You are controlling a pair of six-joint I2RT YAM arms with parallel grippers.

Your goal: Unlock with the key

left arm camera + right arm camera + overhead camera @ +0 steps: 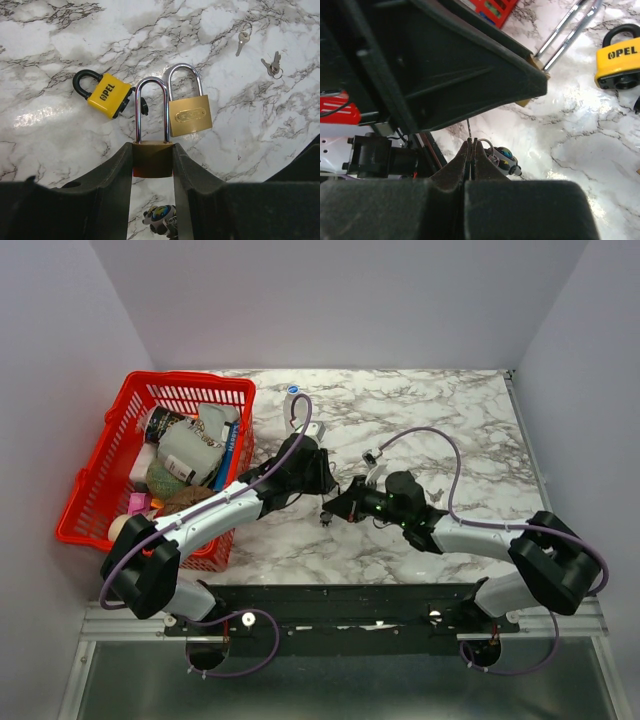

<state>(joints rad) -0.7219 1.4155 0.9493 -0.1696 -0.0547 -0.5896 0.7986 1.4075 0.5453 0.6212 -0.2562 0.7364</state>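
Three padlocks show on my left wrist camera, and one of them is off the table (260, 130): the left end effector (152, 148) is clamped on the brass body of the padlock (152, 161), one finger on each side and the steel shackle pointing away from the wrist. Just past it a second brass lock (189, 115) lies flat on the marble, its shackle beside the held one. A yellow lock (107, 94) with a black shackle lies to its left, close but apart. Two sets of loose keys (272, 64) sit well off toward the far right corner of that view. On my right wrist camera, the right end effector (471, 146) is clenched, with a thin metal blade I take to be the key (468, 129) standing up edge-on from between the fingertips. A ring (489, 149) and a coloured charm (505, 160) hang at the side of the fingers. The key tip points up at the underside of the left end effector, which fills the upper part of that view; I cannot tell whether the tip touches the padlock or its keyway. From overhead, both end effectors meet near the middle of the table, the left one above the right. A red basket (95, 475) full of items sits at the left edge, and a small bottle (292, 398) stands just beside its far right corner.
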